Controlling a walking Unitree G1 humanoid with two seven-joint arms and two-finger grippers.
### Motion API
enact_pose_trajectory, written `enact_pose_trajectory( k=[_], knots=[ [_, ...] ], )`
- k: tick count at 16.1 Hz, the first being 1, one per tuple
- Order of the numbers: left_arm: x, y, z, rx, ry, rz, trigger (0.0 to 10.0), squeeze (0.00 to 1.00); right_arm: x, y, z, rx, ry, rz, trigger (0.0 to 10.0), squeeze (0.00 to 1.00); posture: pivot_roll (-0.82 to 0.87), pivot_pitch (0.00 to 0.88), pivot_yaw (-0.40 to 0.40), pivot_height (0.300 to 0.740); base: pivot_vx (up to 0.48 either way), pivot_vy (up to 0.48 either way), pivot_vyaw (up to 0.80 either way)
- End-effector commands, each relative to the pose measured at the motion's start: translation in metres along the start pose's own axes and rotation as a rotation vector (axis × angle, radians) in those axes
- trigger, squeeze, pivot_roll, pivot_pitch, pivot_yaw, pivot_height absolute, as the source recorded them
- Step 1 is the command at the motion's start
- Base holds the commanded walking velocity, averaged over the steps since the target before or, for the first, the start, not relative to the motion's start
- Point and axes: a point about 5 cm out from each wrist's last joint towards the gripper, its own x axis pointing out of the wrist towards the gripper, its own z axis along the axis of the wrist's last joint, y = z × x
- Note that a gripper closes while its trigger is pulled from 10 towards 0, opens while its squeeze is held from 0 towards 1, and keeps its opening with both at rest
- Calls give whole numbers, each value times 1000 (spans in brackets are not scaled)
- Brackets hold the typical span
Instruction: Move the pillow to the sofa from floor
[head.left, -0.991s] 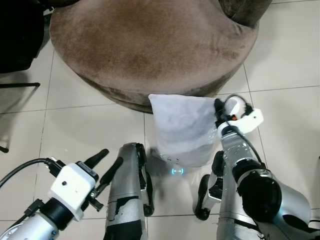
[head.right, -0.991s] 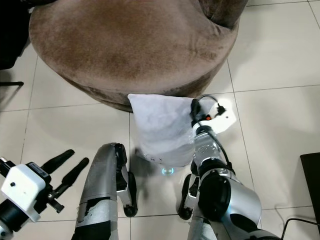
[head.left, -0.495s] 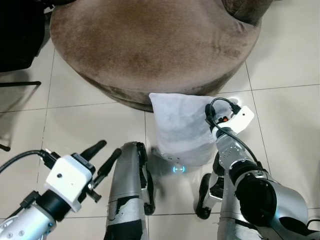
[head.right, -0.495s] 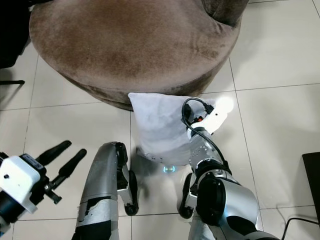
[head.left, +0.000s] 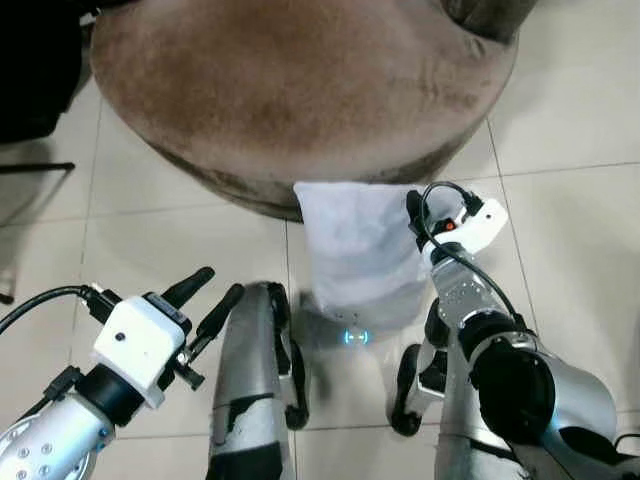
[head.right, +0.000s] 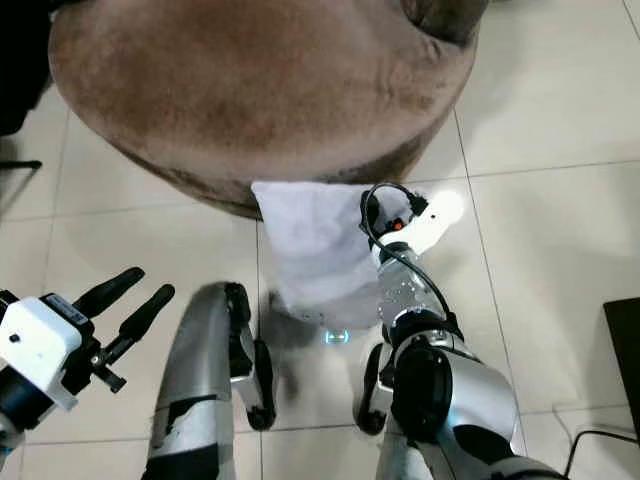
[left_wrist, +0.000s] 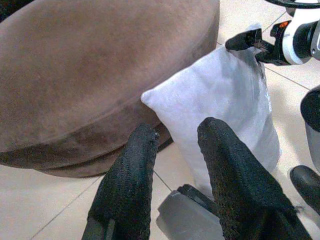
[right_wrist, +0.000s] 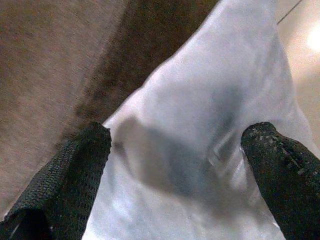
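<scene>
A pale grey pillow (head.left: 355, 250) stands upright on the tiled floor, leaning against the round brown sofa (head.left: 300, 90). My right gripper (head.left: 414, 212) is at the pillow's upper right corner. In the right wrist view that gripper (right_wrist: 180, 135) is open, its fingers (right_wrist: 75, 175) spread wide with the pillow (right_wrist: 210, 100) between them. My left gripper (head.left: 207, 296) hangs open above the floor, to the left of the pillow and apart from it. The left wrist view looks past it (left_wrist: 180, 131) at the pillow (left_wrist: 225, 90) and the sofa (left_wrist: 75, 65).
My two legs (head.left: 250, 390) stand on the tiles just in front of the pillow. The sofa's own brown backrest rises at its far right. A black chair (head.left: 30, 70) stands at the far left, and a black object (head.right: 625, 350) lies at the right edge.
My right gripper has shifted slightly left at the pillow's upper right corner. The left gripper has edged slightly closer to the pillow. The pillow has stayed put.
</scene>
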Motion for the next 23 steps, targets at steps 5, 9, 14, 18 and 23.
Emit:
enact_pose_trajectory(
  k=[5,9,14,18,23],
  knots=[
    [-3,-1,-7,-12,41,-1,10000,0,-3,-2,-9,44,30,-3,10000,0,457,483,109,503,0,0,0],
    [-4,-1,-7,0,41,-2,10000,0,-1,-1,-2,190,-40,22,10000,992,460,489,106,503,0,0,0],
    [-6,1,-6,2,47,7,10000,0,-7,-16,-20,13,97,-175,10000,1000,468,493,104,503,0,0,0],
    [-5,-2,-5,-20,39,-1,10000,0,-10,-13,-31,16,111,-172,10000,0,469,489,105,503,0,0,0],
    [-7,-2,-5,-18,38,-5,10000,0,-11,-4,-42,93,146,-125,8078,0,465,491,101,503,0,0,0]
  ],
)
